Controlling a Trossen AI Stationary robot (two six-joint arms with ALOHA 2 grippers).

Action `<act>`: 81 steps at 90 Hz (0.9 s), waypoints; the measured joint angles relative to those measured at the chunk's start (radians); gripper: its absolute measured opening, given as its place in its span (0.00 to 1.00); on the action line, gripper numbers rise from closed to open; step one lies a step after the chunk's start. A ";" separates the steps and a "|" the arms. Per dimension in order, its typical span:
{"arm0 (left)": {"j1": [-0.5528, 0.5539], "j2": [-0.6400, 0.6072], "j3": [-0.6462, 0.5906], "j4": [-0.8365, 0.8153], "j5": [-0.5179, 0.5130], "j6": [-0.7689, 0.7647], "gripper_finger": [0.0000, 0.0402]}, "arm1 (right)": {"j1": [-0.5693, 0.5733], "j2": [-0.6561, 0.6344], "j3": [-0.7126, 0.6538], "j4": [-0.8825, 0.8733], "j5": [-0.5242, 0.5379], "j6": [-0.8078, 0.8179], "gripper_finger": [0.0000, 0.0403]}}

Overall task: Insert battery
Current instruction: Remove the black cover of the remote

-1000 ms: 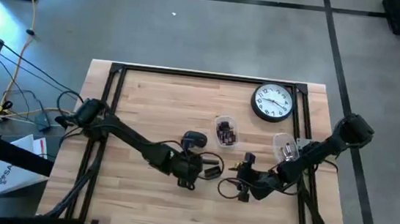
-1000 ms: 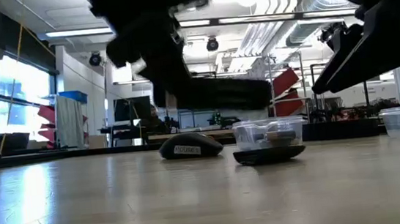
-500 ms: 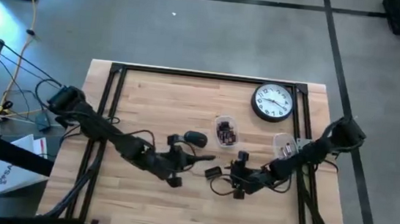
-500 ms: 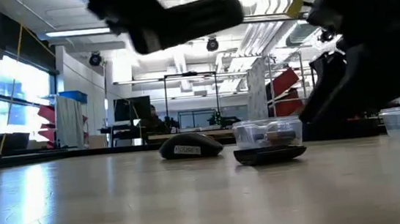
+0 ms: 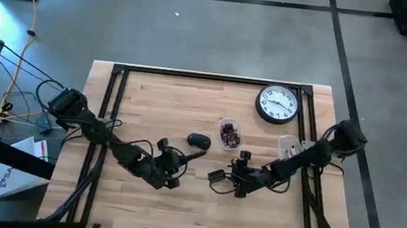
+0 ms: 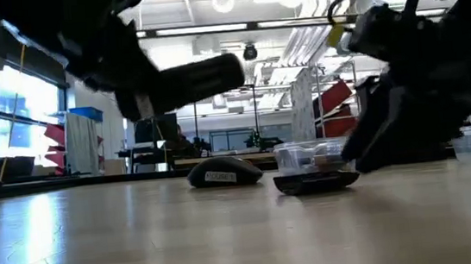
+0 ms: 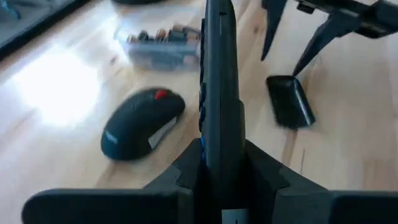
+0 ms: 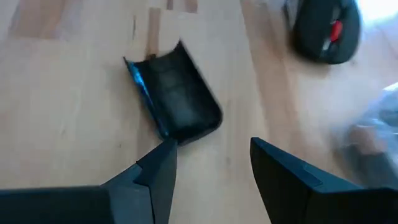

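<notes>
The left gripper (image 7: 217, 171) is clamped on the stiff, light remote (image 7: 217, 74) held above mid-table, while the right gripper (image 8: 208, 165), jaws apart, hovers over its slick cover (image 8: 174, 99), best pinched by its long edges, batteries at 12 o'clock in the tub (image 5: 229, 133).

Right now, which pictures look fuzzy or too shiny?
Right wrist view: the mouse and the box at the edge smear, while the battery cover stays fairly crisp. Left wrist view: bright glare washes the table beside the mouse. Low view: both arms are dark blurs against bright ceiling lights.
</notes>
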State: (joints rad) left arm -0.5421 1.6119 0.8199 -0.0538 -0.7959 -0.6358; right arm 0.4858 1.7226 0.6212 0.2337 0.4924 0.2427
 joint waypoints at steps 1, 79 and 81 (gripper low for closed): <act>-0.002 0.000 -0.002 0.002 0.000 -0.008 0.13 | 0.000 0.007 0.000 0.010 -0.001 -0.001 0.43; -0.142 0.000 -0.036 -0.018 0.110 -0.251 0.14 | 0.096 0.231 0.443 -0.057 -0.071 -0.014 0.43; -0.142 0.000 -0.036 -0.029 0.126 -0.256 0.14 | 0.104 0.230 0.460 -0.086 -0.063 -0.010 0.43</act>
State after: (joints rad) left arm -0.6838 1.6119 0.7841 -0.0825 -0.6704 -0.8915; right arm 0.5897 1.9530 1.0815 0.1473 0.4296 0.2327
